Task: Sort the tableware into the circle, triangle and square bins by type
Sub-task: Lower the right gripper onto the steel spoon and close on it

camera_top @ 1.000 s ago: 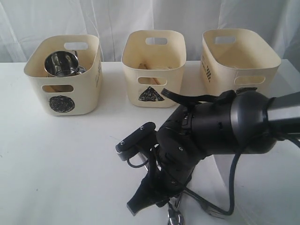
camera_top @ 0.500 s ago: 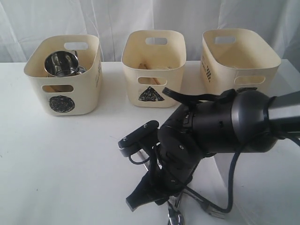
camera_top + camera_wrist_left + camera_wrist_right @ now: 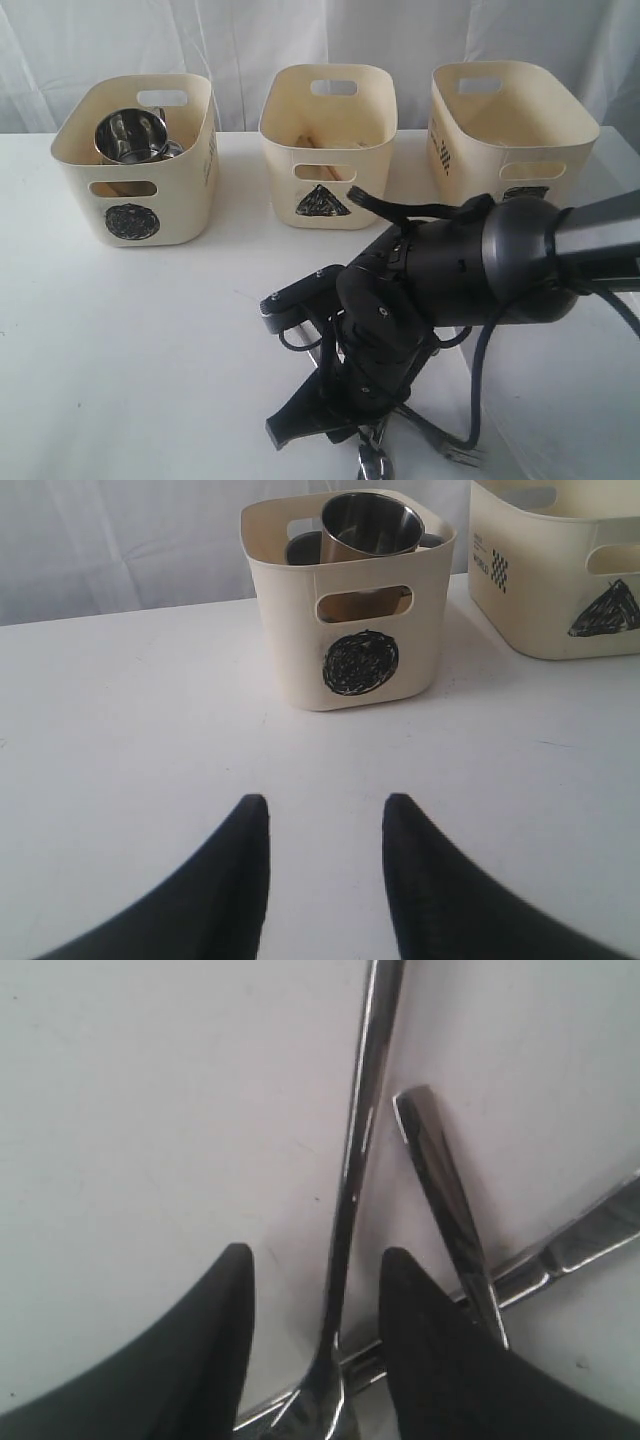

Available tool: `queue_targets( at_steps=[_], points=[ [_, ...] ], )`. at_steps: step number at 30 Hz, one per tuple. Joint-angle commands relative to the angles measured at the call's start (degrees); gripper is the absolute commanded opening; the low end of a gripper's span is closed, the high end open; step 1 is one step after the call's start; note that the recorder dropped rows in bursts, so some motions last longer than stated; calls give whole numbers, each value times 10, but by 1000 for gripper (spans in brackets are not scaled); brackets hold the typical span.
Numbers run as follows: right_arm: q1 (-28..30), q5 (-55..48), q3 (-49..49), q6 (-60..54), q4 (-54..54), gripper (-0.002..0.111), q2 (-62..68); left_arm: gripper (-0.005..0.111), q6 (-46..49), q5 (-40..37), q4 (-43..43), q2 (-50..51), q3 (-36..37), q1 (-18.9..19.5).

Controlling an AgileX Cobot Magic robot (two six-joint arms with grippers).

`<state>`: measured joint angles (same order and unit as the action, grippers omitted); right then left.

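Note:
My right gripper [image 3: 318,1260] [image 3: 335,432] points down at steel cutlery [image 3: 375,455] near the table's front edge. It is open, and its fingers straddle one long steel handle [image 3: 355,1160] without closing on it. Two other steel handles [image 3: 440,1170] lie crossed beside it. A fork [image 3: 455,455] shows just right of the gripper. My left gripper [image 3: 325,810] hangs open and empty over bare table in front of the circle bin [image 3: 350,630] [image 3: 130,190]. A steel mug [image 3: 130,135] [image 3: 372,525] stands in that bin. The triangle bin [image 3: 325,150] and the square bin [image 3: 510,130] stand further right.
The three bins line the back of the white table [image 3: 150,350]. A white curtain hangs behind them. The bulky right arm [image 3: 480,270] covers the front middle of the table. The steel cutlery lies beneath it.
The right arm has sunk a little and its wrist has turned slightly toward the cutlery. Both grippers' jaws stand as before.

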<state>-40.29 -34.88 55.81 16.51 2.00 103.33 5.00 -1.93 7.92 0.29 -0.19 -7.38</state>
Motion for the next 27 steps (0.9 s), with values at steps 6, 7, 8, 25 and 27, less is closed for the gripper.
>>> queue_targets(
  at_steps=[6,7,8,25,27],
  points=[
    [5,12,1,3,-3,39,15,42,-1,3,1,-3,2,1],
    [5,13,1,3,-5,39,15,42,-1,3,1,-3,2,1],
    [5,13,1,3,-8,39,16,42,-1,3,1,-3,2,1],
    [5,7,1,-2,-16,9,37,42,-1,3,1,-3,2,1],
    [5,7,1,-10,-16,3,37,42,-1,3,1,-3,2,1]
  ],
)
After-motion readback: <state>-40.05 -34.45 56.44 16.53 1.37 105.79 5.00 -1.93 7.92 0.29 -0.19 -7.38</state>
